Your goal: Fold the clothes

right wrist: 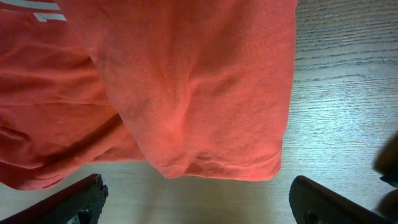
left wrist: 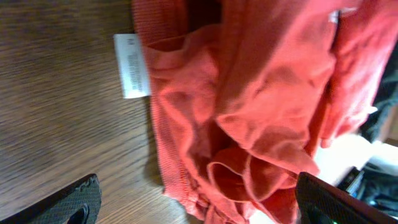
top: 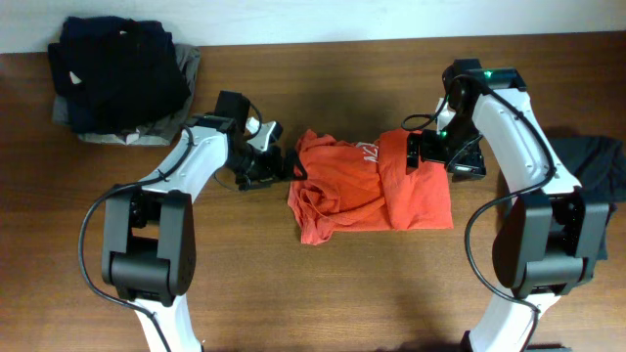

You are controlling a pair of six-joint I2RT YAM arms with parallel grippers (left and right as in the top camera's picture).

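**A:** Where is the orange T-shirt (top: 367,186)?

**B:** Mid-table, crumpled on the wooden table (top: 323,293). Its right part is folded over into a flatter panel. White lettering (top: 370,152) shows near the top edge.

**A:** And the left gripper (top: 281,164)?

**B:** It is at the shirt's left edge. In the left wrist view its fingers (left wrist: 68,202) sit at the two bottom corners, spread wide with nothing clamped between them. The bunched cloth lies ahead of them. A white label (left wrist: 132,65) rests on the wood against the shirt's edge.

**A:** Is it touching the cloth?

**B:** I cannot tell. The frame shows only the tips.

**A:** The right gripper (top: 423,152)?

**B:** It is over the upper right part of the shirt, above the folded panel. In the right wrist view the two fingers (right wrist: 74,199) are just as wide apart, one in each bottom corner, and they grip nothing. The panel's rounded edge lies ahead of them, with bare wood below it and to its right.

**A:** Any contact there?

**B:** That is not clear either. Only the fingertips show.

**A:** What else is on the table?

**B:** A pile of dark clothes (top: 117,64) sits on a grey garment (top: 117,135) in the far left corner, well apart from the shirt. Another dark garment (top: 592,161) lies at the right edge, beside the right arm.
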